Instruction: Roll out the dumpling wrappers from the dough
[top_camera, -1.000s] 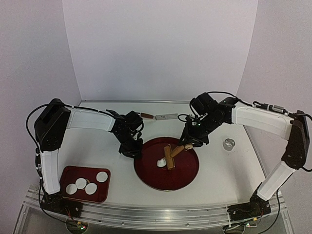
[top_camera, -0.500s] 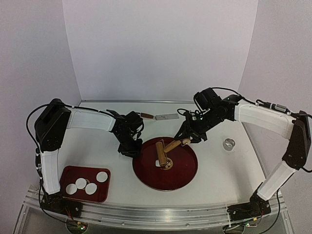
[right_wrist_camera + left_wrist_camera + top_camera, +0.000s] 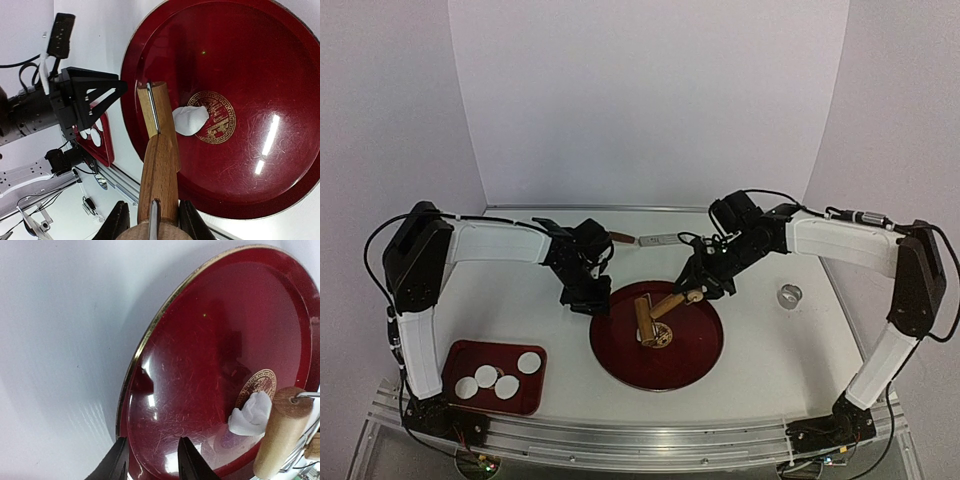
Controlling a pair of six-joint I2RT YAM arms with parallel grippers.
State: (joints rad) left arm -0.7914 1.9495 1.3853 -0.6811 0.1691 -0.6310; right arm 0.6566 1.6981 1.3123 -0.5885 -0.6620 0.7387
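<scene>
A small ragged white dough piece [image 3: 189,120] lies on the gold emblem of the round red plate [image 3: 695,350]. It also shows in the left wrist view [image 3: 252,415]. My right gripper [image 3: 152,220] is shut on the handle of the wooden rolling pin [image 3: 646,318]. The roller is held just above the dough. My left gripper [image 3: 150,455] is open at the plate's left rim [image 3: 145,345], one finger outside it and one inside. Several round white dumpling wrappers [image 3: 506,386] lie in a small red tray [image 3: 455,358] at the front left.
A small metal ring [image 3: 788,295] stands on the table right of the plate. A scraper with a brown handle [image 3: 660,240] lies behind the plate. White walls close in the back and sides.
My right gripper has drawn the rolling pin leftward over the dough to the plate's left half. The plate has slid slightly left. The left gripper has barely moved.
</scene>
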